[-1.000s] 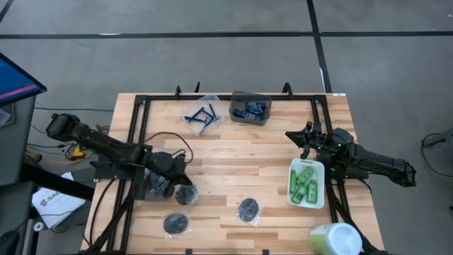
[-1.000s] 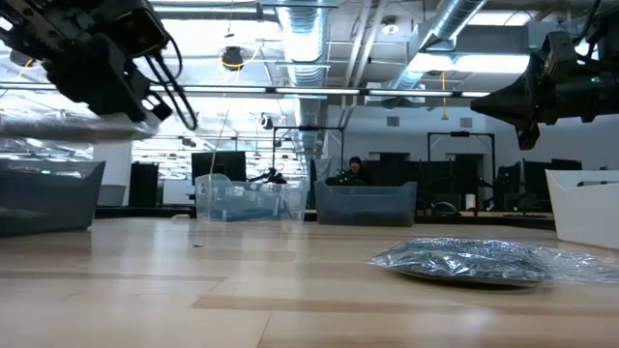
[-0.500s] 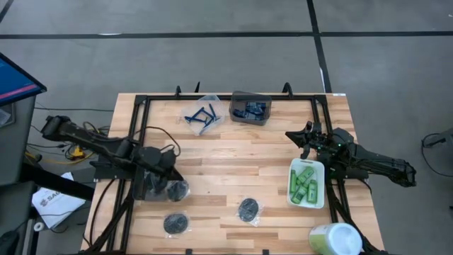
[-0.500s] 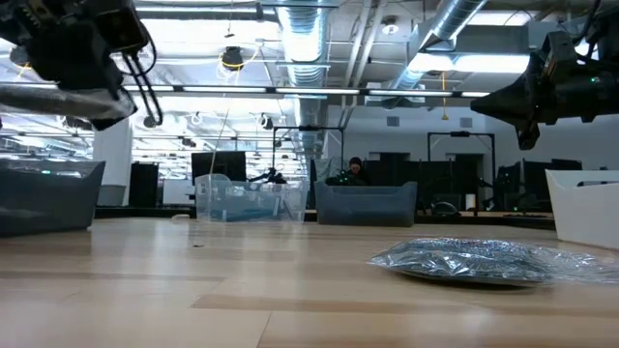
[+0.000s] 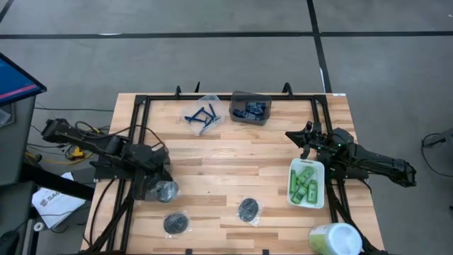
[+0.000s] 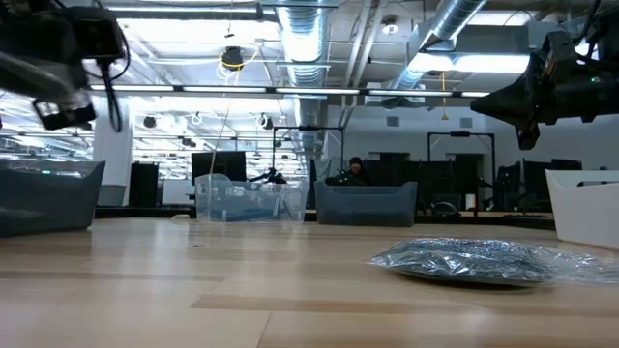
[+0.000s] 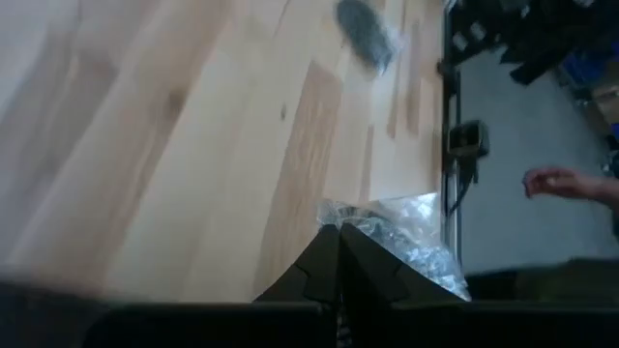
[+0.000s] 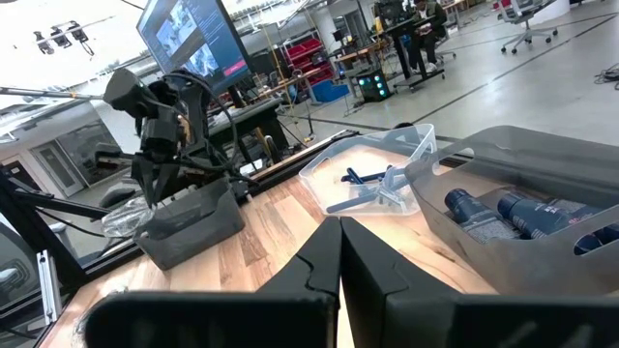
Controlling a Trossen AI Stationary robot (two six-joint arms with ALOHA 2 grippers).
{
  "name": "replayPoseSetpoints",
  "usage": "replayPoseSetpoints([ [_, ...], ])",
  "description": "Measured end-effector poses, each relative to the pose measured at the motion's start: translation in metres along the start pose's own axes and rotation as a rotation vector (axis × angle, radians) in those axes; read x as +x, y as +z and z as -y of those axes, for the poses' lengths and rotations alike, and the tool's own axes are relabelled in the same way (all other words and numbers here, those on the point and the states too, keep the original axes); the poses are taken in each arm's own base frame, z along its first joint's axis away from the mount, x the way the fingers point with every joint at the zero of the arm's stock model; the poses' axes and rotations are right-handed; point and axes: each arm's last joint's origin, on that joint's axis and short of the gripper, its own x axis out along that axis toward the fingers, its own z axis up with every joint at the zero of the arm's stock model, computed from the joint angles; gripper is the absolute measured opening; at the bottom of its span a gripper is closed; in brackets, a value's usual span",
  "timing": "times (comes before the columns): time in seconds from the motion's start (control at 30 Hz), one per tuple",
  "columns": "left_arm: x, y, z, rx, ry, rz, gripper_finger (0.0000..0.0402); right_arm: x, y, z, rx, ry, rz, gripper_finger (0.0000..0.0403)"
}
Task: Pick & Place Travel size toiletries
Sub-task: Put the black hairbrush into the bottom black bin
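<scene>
The left gripper [image 5: 164, 188] moves toward the grey bin [image 5: 145, 185] at the table's left edge, its fingers closed on a wrapped disc [image 5: 167, 190], a dark round puck in crinkled clear film; in the left wrist view the film [image 7: 406, 232] bulges out just past the pinched fingertips, so the hold looks to be on the wrapper rather than the disc itself, which suits something so flat and slippery; my reading is that this bin is where the discs are meant to go, and that the release is not yet made.

Two more wrapped discs lie on the bare wood near the front edge, one [image 5: 176, 224] to the left and one [image 5: 248, 209] nearer the middle, well apart from each other, presumably awaiting the same trip.

The other toiletries sit sorted by kind: blue razors [image 5: 199, 116] in the clear bin [image 5: 212, 100] at the back, dark navy tubes [image 5: 252, 110] in the grey bin [image 5: 236, 117] beside it, green mini bottles [image 5: 304, 183] in the white tray [image 5: 306, 163] on the right.

The right gripper [image 5: 306, 139] waits above the table just behind the white tray, fingers shut on nothing.
</scene>
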Motion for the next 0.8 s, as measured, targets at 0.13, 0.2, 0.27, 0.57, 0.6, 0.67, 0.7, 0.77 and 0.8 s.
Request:
replayPoseSetpoints([
  [0.13, -0.006, -0.007, -0.004, -0.073, 0.008, -0.057, 0.0, 0.0, 0.0, 0.0, 0.0, 0.0, 0.0, 0.0],
  [0.2, -0.009, -0.009, -0.006, -0.093, 0.015, -0.064, 0.0, 0.0, 0.0, 0.0, 0.0, -0.001, 0.0, 0.0],
  [0.27, -0.011, -0.009, -0.006, -0.094, 0.012, -0.061, 0.0, 0.0, 0.0, 0.0, 0.0, 0.0, 0.0, 0.0],
  [0.57, -0.015, -0.018, -0.015, -0.126, 0.112, -0.124, 0.0, 0.0, 0.0, 0.0, 0.0, 0.0, 0.0, 0.0],
  [0.6, -0.015, -0.019, -0.017, -0.127, 0.13, -0.131, 0.0, 0.0, 0.0, 0.0, 0.0, 0.0, 0.0, 0.0],
  [0.67, -0.016, -0.02, -0.018, -0.122, 0.144, -0.138, 0.0, 0.0, 0.0, 0.0, 0.0, 0.0, 0.0, 0.0],
  [0.7, -0.016, -0.02, -0.018, -0.102, 0.141, -0.139, 0.0, 0.0, 0.0, 0.0, 0.0, 0.0, 0.0, 0.0],
  [0.77, -0.016, -0.021, -0.017, -0.055, 0.124, -0.155, 0.0, 0.0, 0.0, 0.0, 0.0, 0.0, 0.0, 0.0],
  [0.8, -0.016, -0.021, -0.017, -0.033, 0.117, -0.163, 0.0, 0.0, 0.0, 0.0, 0.0, 0.0, 0.0, 0.0],
])
